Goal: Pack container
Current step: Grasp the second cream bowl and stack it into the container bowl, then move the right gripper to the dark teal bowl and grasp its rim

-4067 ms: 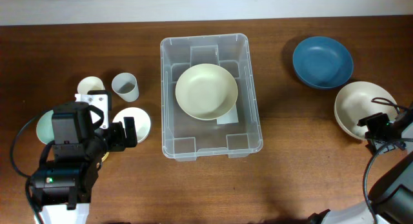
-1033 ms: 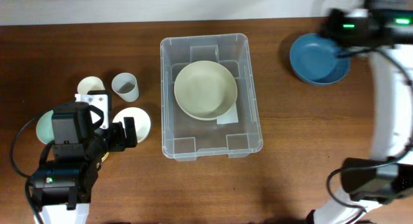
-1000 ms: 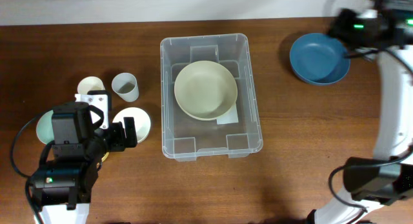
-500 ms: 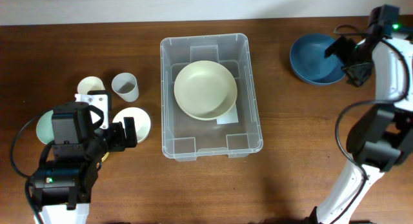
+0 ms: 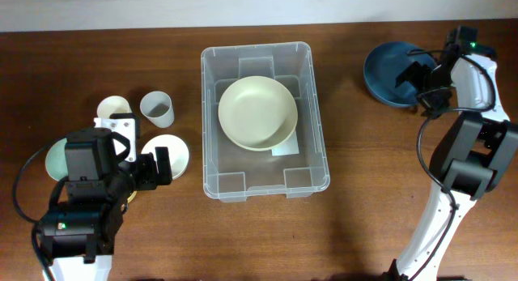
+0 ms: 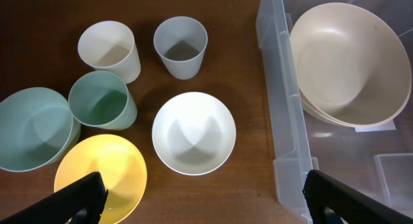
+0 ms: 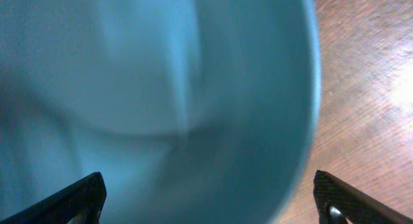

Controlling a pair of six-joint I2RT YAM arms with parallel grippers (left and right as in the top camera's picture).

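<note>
The clear container [image 5: 210, 111] stands at the table's middle and holds stacked cream bowls [image 5: 258, 112]. In the left wrist view its wall [image 6: 284, 121] is at the right, with the cream bowls [image 6: 348, 62] inside. A dark blue bowl [image 5: 390, 64] sits at the back right. My right gripper [image 5: 424, 78] is open at that bowl's right rim. In the right wrist view the blue bowl [image 7: 161, 88] fills the space between the open fingers [image 7: 206, 201]. My left gripper [image 5: 159, 168] is open and empty [image 6: 206, 211], just in front of a white bowl [image 6: 193, 132].
Left of the container stand a white cup [image 6: 110, 50], a grey cup [image 6: 181, 46], a green cup [image 6: 100, 100], a green bowl [image 6: 32, 127] and a yellow bowl [image 6: 100, 179]. The right arm's cable hangs down at the right [image 5: 429, 176].
The right arm swung from the front right to the back right and came down at the blue bowl. The cream bowl at the right is gone from the table. The left arm has not moved.
</note>
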